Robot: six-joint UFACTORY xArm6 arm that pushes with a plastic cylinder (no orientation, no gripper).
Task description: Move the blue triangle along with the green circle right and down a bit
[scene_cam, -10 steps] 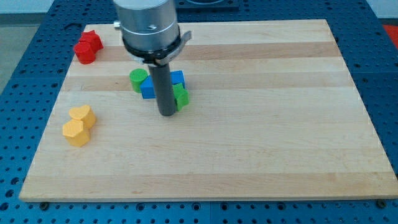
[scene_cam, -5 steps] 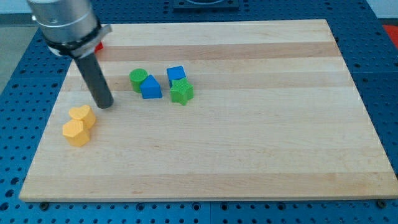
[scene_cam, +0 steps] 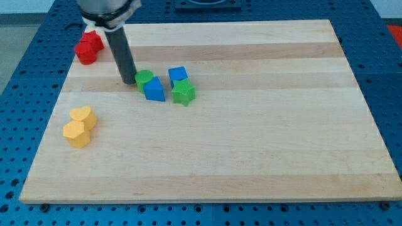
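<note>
- Nearest the view's bottom: two yellow blocks point(scene_cam: 80, 126) huddled at the tabletop's point(scene_cam: 251, 157) left side, touching each other, well apart from the action and out of the push path.
- Mid-board: blue triangle point(scene_cam: 154, 90) sitting just right of and below the green circle point(scene_cam: 144, 78), the two touching — a convenient pairing, since one shove on the circle should carry both.
- Right beside them: green star-like block point(scene_cam: 184, 93) and a blue cube point(scene_cam: 178, 75) above it, close to the triangle's right edge. Likely obstacle: a push right and down could sweep the star along too.
- My tip point(scene_cam: 127, 81) planted on the tabletop just left of the green circle, touching or nearly so; placed on the upper-left side, seemingly to drive the pair toward the lower right.
- End effector: a bare rod, nothing to clench or release, holding nothing.
- Farthest, at the view's top left: red blocks point(scene_cam: 88, 48) near the tabletop's corner, behind the rod, uninvolved.
</note>
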